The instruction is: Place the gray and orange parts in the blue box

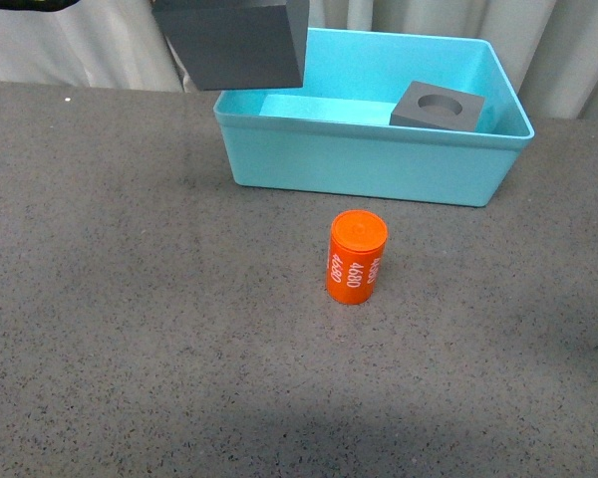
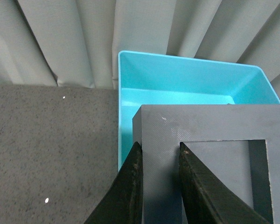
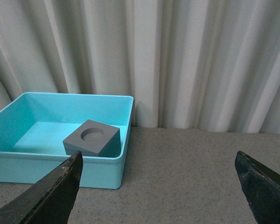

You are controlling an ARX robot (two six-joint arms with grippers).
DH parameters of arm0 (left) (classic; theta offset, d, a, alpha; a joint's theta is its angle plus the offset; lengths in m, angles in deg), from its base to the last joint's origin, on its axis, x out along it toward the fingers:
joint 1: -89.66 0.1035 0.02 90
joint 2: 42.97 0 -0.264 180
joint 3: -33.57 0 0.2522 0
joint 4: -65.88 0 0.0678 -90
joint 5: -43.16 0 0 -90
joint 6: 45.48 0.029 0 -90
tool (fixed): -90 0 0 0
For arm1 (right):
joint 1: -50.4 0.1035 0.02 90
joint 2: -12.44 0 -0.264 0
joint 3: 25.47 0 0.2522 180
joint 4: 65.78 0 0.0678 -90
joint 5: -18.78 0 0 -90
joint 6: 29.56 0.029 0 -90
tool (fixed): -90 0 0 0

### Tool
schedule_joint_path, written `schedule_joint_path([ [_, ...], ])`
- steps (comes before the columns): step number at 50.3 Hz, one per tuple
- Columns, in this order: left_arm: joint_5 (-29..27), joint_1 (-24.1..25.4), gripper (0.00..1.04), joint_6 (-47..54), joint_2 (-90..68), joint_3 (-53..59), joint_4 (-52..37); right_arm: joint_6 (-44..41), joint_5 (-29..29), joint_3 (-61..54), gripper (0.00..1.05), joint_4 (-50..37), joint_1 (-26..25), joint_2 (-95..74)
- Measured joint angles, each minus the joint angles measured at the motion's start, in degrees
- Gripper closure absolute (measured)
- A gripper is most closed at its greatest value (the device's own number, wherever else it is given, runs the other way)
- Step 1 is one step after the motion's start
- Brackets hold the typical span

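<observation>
Item 1: large rectangular turquoise-blue plastic bin with rimmed edge and sloping walls, standing at the back of a dark gray speckled tabletop, just before a pale pleated curtain

Item 2: matte gray cube with a round recess in its upper face, resting inside the bin at its right end, turned slightly askew to the walls

Item 3: matte gray cube with a square recess, raised clear of the table at the bin's left end, above rim level; the front view shows it overlapping the bin's far left corner

Item 4: small orange cylinder with white numbers, upright on the tabletop, in front of the bin and apart from it

Item 5: left gripper, its black fingers closed narrowly on one wall of the square-recess cube, one finger on the outer side, the other at the recess edge

Item 6: right gripper, fingers spread wide, holding nothing, raised over the tabletop to the right of the bin
</observation>
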Motion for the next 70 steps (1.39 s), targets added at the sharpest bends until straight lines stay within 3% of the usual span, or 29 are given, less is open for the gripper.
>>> schedule_joint_path([
  [19,1.36,0.94,0.88,1.62,-21.53,-23.65,5.22,0.0,0.0,0.0,0.1,0.0,0.0,0.0],
  [66,-1.07,0.46,0.88,1.2,-33.4,-34.27,15.61,0.0,0.0,0.0,0.1,0.0,0.0,0.0],
  [70,-1.25,0.46,0.72,0.44,-33.4,-34.49,16.87,0.0,0.0,0.0,0.1,0.0,0.0,0.0],
])
